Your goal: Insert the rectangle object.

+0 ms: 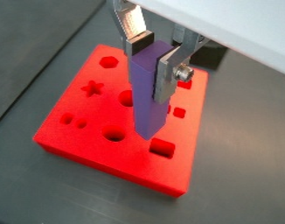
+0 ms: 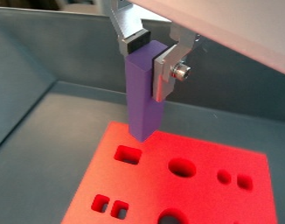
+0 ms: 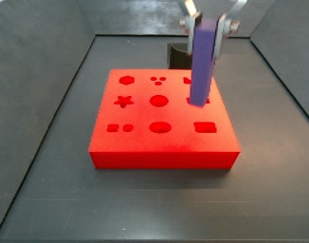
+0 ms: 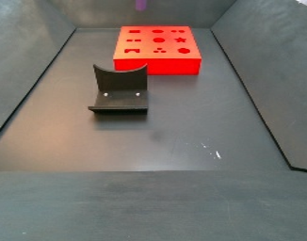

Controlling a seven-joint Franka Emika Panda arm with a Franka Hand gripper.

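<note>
Hand (image 1: pixel 155 54) grips purple bar (image 1: pixel 145 92) near top, fingers (image 1: pixel 169 77) pinched on it. Bar hangs straight down, long way up-and-down, tip well above red block (image 1: pixel 75 131). In side view bar (image 3: pixel 203 62) tip sits near small hole (image 3: pixel 198 99) at block's (image 3: pixel 164 152) right side (well above, not touching). Next move is likely straight down, with tip lined up to hole. Block lies flat on dark table (image 3: pixel 144 204), walls around. Dark holder (image 4: pixel 119 91) well apart.

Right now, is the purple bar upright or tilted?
Upright: the purple bar hangs vertically in the gripper over the red block.
</note>
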